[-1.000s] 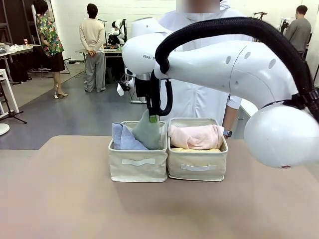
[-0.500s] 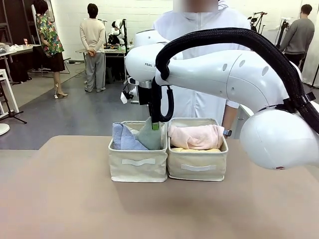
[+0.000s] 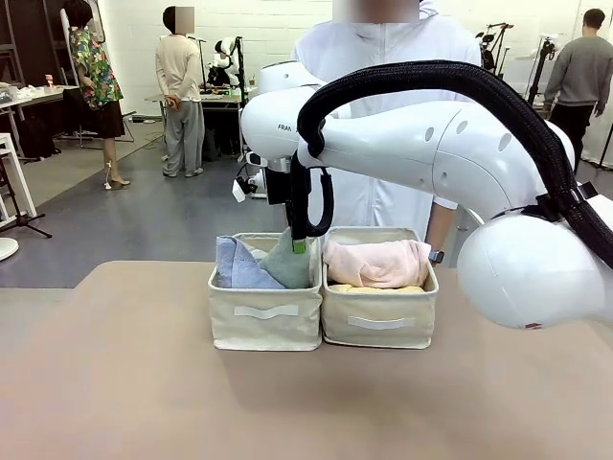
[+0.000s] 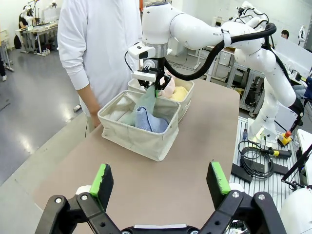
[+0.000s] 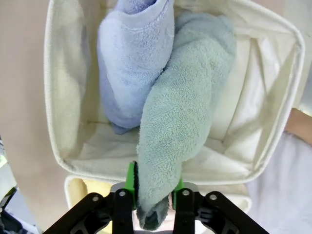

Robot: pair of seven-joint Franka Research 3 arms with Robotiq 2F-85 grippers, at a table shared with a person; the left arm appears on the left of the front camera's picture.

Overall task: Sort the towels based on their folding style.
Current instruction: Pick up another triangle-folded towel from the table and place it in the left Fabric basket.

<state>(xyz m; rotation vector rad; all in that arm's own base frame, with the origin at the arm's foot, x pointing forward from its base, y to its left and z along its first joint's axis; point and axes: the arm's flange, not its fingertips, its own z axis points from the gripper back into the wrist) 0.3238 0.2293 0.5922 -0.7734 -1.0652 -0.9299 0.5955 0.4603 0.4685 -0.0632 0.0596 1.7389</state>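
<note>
Right wrist view: right claw — pads still pinching the grey-green towel's tip — hangs over the left bin, beside the light blue towel. Left claw gapes wide above the bench.

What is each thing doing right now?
Left gripper: open, holding nothing.
Right gripper: shut on green towel's tip.
Green towel: folded, hanging into left bin.
Blue towel: folded, in left bin.
Pink towel: rolled, in right bin.
Yellow towel: under pink towel.
</note>
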